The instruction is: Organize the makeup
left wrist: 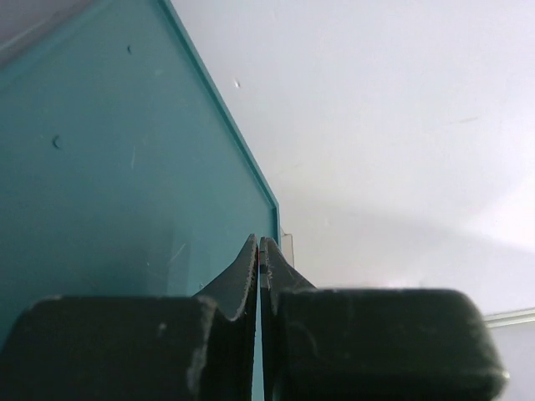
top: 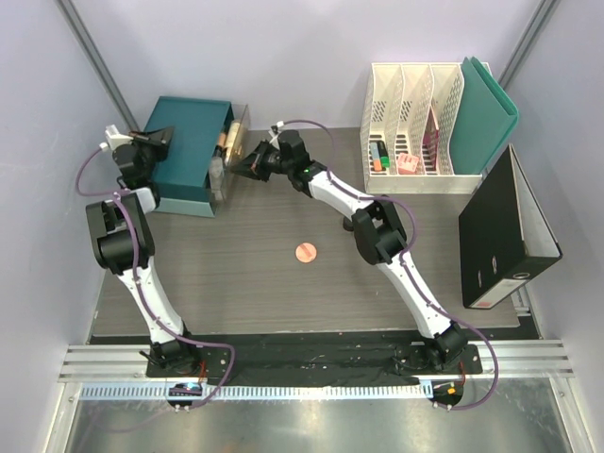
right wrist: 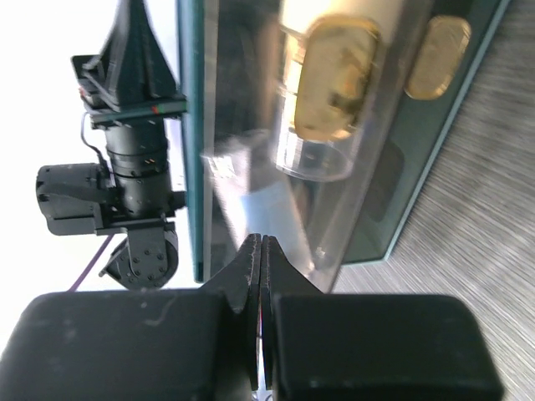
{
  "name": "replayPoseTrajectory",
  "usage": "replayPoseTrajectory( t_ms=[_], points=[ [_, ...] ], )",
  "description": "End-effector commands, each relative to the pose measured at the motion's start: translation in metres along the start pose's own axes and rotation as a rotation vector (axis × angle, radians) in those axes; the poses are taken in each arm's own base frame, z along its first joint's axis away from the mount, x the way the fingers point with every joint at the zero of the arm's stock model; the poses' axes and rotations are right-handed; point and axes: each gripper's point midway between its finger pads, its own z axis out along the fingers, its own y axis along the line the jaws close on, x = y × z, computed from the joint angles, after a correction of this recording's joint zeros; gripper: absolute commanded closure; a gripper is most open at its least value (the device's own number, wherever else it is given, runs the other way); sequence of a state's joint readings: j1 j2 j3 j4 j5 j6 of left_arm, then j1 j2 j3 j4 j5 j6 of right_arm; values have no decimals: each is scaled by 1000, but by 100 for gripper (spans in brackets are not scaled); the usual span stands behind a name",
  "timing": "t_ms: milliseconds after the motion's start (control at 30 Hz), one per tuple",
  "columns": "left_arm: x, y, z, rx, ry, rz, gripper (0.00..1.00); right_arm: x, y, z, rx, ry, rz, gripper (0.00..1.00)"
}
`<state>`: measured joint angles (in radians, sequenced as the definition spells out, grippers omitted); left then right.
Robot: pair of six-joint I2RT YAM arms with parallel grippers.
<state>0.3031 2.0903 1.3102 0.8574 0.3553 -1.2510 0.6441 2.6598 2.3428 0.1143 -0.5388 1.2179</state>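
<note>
The left gripper point(left wrist: 259, 243) has its fingers pressed together with nothing between them, its tips over the teal box point(top: 189, 142) at the back left of the table point(top: 236, 274). The right gripper point(right wrist: 260, 242) is also pressed together and empty, reaching to the clear compartment point(right wrist: 242, 167) on the box's right side; whether its tips touch the plastic is unclear. Inside that compartment sits some makeup point(right wrist: 334, 75), 2 gold-capped pieces showing through the wall. 1 round pink compact point(top: 305, 251) lies alone mid-table, well apart from both arms.
</note>
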Motion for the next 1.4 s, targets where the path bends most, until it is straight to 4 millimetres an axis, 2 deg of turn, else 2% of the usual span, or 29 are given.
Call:
replayPoseTrajectory(
  t_ms=[0, 33, 200, 333, 367, 600, 667, 700, 767, 800, 933, 1067, 1233, 1267, 1333, 1367],
  points=[
    [-25, -1, 0, 42, -66, 110, 100, 14, 49, -4, -96, 28, -61, 99],
    [-25, -10, 4, 59, -47, 142, 100, 14, 48, -4, -95, 30, -61, 99],
    [-29, -14, 11, 19, 12, 384, 100, 15, 45, -5, -89, 37, -62, 99],
    [-46, -12, 7, -4, -62, 491, 100, 19, 41, -5, -81, 49, -58, 99],
    [-52, -22, 6, 34, -104, 512, 100, 20, 41, -6, -79, 53, -58, 99],
    [-86, -5, -6, -19, -233, 527, 100, 23, 35, -8, -66, 62, -56, 99],
    [-98, -6, -10, -18, -273, 515, 100, 24, 36, -8, -67, 63, -56, 99],
    [-110, -1, -15, -43, -316, 498, 100, 23, 35, -9, -66, 62, -56, 99],
    [-120, -1, -17, -24, -345, 444, 100, 24, 33, -9, -62, 64, -53, 99],
    [-131, 3, -21, -35, -376, 429, 100, 26, 32, -8, -60, 69, -53, 99],
    [-149, 19, -30, -69, -419, 384, 100, 30, 31, -8, -58, 78, -48, 99],
    [-150, 41, -32, -108, -391, 344, 100, 32, 31, -8, -58, 83, -47, 99],
    [-133, 66, -26, -140, -304, 319, 100, 29, 33, -8, -60, 72, -53, 99],
    [-129, 65, -22, -127, -278, 313, 100, 29, 34, -8, -59, 68, -56, 99],
    [-121, 75, -19, -139, -245, 291, 100, 27, 35, -8, -59, 58, -60, 99],
    [-117, 72, -16, -122, -219, 292, 100, 24, 36, -8, -60, 51, -60, 99]
  ],
)
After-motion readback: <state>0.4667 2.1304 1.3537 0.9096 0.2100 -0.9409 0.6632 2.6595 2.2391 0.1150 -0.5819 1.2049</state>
